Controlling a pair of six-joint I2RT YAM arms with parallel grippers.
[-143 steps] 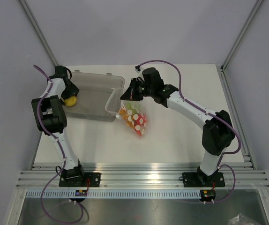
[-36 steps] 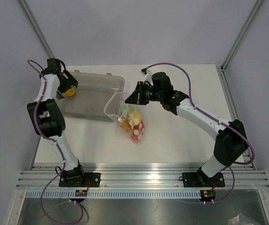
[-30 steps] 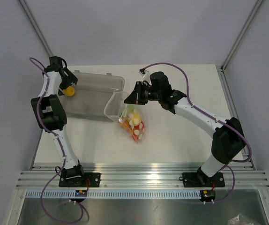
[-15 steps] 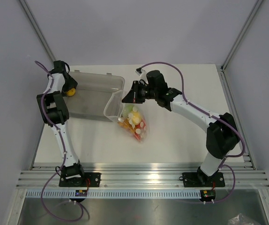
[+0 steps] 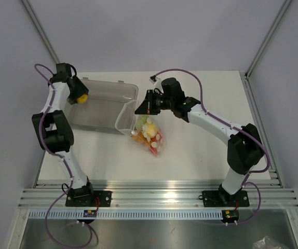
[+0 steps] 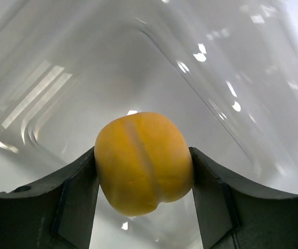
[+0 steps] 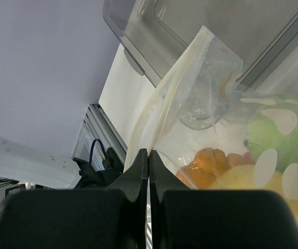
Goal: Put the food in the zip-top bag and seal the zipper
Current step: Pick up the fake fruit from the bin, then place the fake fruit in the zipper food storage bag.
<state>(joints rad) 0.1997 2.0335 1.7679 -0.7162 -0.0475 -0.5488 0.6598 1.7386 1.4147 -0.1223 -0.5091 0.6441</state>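
Note:
My left gripper is shut on a yellow-orange round toy fruit and holds it over the left end of the grey bin. My right gripper is shut on the zip-top bag's mouth edge, pinching the pale zipper strip. The clear dotted bag hangs from it down to the table beside the bin's near right corner. Inside it are a green fruit, an orange piece and a yellow piece; red also shows in the top view.
The grey translucent rigid bin stands at the back left of the white table; its rim is right behind the bag. Frame posts rise at the back corners and an aluminium rail runs along the near edge.
My left gripper has shifted with the yellow fruit around the bin's left end and now holds it higher and further back. My right gripper has stayed nearly in place with the bag's edge.

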